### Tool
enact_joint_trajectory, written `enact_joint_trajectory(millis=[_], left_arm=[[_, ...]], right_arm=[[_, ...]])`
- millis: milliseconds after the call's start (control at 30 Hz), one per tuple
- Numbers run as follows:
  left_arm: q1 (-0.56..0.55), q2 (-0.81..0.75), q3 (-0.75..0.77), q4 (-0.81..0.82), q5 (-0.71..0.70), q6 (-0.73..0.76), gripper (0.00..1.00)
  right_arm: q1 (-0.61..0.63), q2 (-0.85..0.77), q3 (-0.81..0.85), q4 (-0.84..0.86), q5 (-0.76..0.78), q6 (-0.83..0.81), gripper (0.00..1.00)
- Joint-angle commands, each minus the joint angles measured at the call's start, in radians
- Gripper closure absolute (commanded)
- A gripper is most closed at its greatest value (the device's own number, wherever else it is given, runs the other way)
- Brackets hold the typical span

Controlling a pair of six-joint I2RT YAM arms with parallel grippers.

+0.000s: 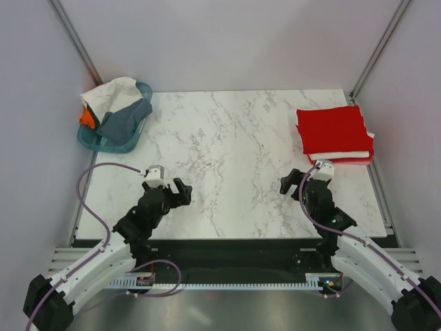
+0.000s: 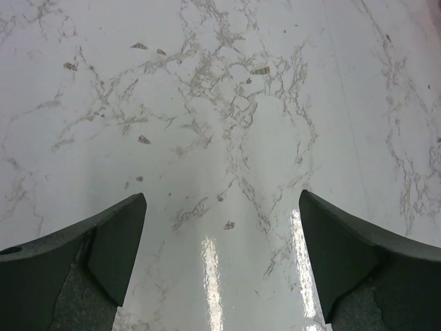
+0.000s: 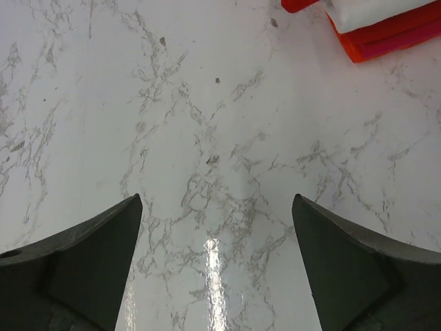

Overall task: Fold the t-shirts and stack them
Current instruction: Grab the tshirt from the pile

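A folded stack of t-shirts point(image 1: 334, 133) lies at the table's back right, red on top with white and orange-red layers beneath; its corner point(image 3: 372, 24) shows at the top right of the right wrist view. Unfolded t-shirts, white point(image 1: 110, 94), slate blue-grey point(image 1: 124, 123) and orange point(image 1: 86, 117), are heaped in the teal basket point(image 1: 93, 143) at the back left. My left gripper point(image 1: 180, 193) hovers open over bare marble near the front left, its fingers point(image 2: 110, 241) wide apart. Over the front right my right gripper point(image 1: 293, 184) is open too, nothing between its fingers point(image 3: 103, 255).
The marble table point(image 1: 234, 158) lies between grey side walls with metal posts at the back corners. Purple cables loop from both arms. A dark gap and a metal rail run along the near edge by the arm bases.
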Motion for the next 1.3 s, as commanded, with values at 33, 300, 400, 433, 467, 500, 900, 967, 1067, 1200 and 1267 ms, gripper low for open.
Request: enact_joint_trajectory(millis=[33, 300, 400, 433, 467, 500, 900, 967, 1067, 1200, 1267], left_arm=[[0.003, 0.057, 0.063, 0.002, -0.029, -0.119, 0.00], [0.008, 0.086, 0.131, -0.018, 0.017, -0.172, 0.00], [0.069, 0.142, 0.192, -0.038, -0.043, -0.247, 0.00], [0.145, 0.169, 0.226, -0.115, -0.034, -0.283, 0.00], [0.190, 0.233, 0.264, -0.137, -0.006, -0.310, 0.00], [0.234, 0.270, 0.334, -0.143, 0.032, -0.327, 0.00], [0.636, 0.785, 0.940, -0.257, 0.167, -0.430, 0.10], [0.655, 0.853, 0.991, -0.259, 0.160, -0.461, 0.13], [0.701, 0.966, 1.111, -0.271, 0.138, -0.458, 0.17], [0.745, 1.109, 1.283, -0.328, 0.077, -0.455, 0.18], [0.753, 1.172, 1.315, -0.329, 0.054, -0.461, 0.18]], right_arm=[[0.002, -0.002, 0.031, -0.020, 0.078, 0.035, 0.02], [0.001, 0.078, 0.080, -0.063, 0.055, 0.081, 0.02], [0.002, 0.108, 0.091, -0.057, 0.069, 0.061, 0.02], [0.002, 0.119, 0.094, -0.059, 0.067, 0.062, 0.02], [0.002, 0.122, 0.095, -0.062, 0.069, 0.062, 0.02], [0.002, 0.124, 0.095, -0.065, 0.073, 0.061, 0.02], [0.001, 0.043, 0.055, -0.054, 0.044, 0.048, 0.03], [0.001, 0.023, 0.048, -0.054, 0.044, 0.048, 0.04], [0.002, 0.004, 0.040, -0.053, 0.044, 0.050, 0.07], [0.002, -0.008, 0.035, -0.051, 0.040, 0.050, 0.08], [0.002, -0.010, 0.034, -0.051, 0.034, 0.050, 0.09]])
